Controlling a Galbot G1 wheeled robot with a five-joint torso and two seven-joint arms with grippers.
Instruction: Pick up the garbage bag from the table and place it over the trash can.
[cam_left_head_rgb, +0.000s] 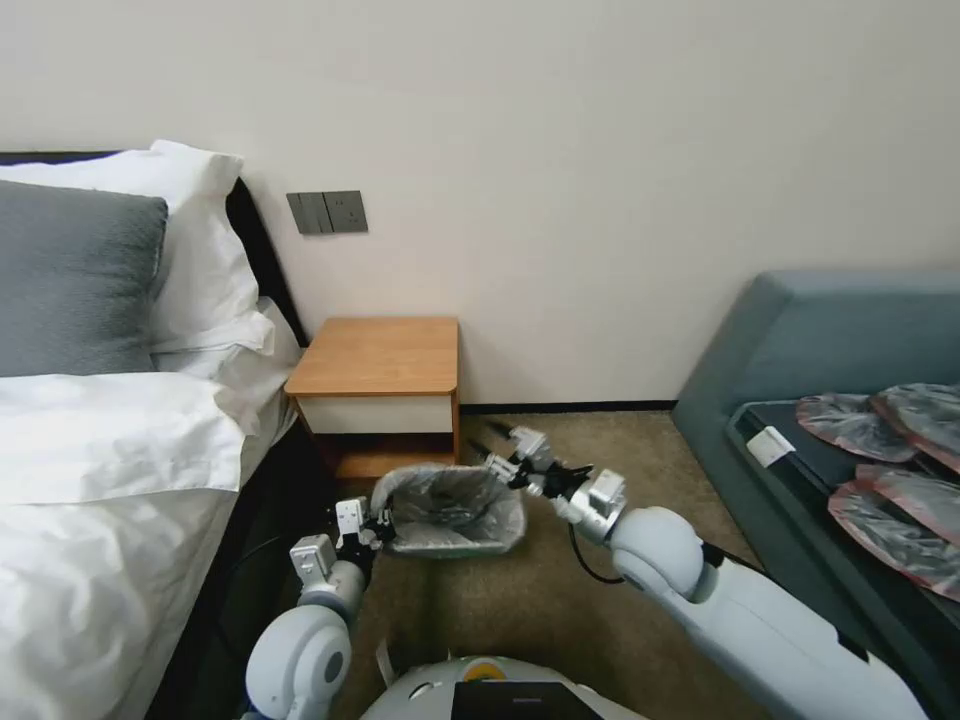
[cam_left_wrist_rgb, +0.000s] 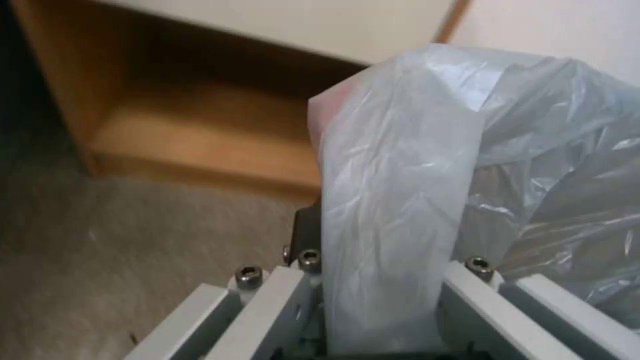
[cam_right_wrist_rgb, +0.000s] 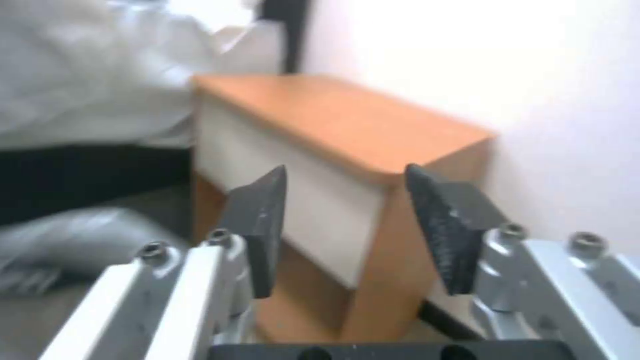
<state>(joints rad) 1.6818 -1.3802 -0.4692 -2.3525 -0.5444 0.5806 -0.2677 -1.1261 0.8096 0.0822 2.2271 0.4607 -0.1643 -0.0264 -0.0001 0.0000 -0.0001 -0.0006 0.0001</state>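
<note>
Crinkly translucent grey plastic garbage bag (cam_left_head_rgb: 450, 508) sits draped over the small trash can (cam_left_head_rgb: 505, 540) on the carpet, directly in front of the small wooden nightstand with orange-brown tabletop (cam_left_head_rgb: 380, 357). Bag mouth gapes open upward; film puffed and wrinkled, covering nearly all of the can.

Edges: white-sheeted bed (cam_left_head_rgb: 90, 480) close on the robot's left, grey-blue sofa (cam_left_head_rgb: 800, 350) well off to the right, open beige carpet (cam_left_head_rgb: 560, 600) between and ahead of the robot's base.

Left claw (cam_left_head_rgb: 372, 528) at the bag's near-left edge, pinching a fold of film. Left wrist view: band of pale plastic (cam_left_wrist_rgb: 387, 225) runs down between the claw's frame bars, a faint pink tinge at its top fold; the nightstand's lower shelf (cam_left_wrist_rgb: 200, 145) lies beyond.

Right claw (cam_left_head_rgb: 497, 456) at the bag's far-right rim, just off the nightstand's front corner. Right wrist view: dark ribbed pads (cam_right_wrist_rgb: 447, 225) spread apart with nothing between, nightstand's white drawer front (cam_right_wrist_rgb: 293, 200) beyond the gap.
</note>
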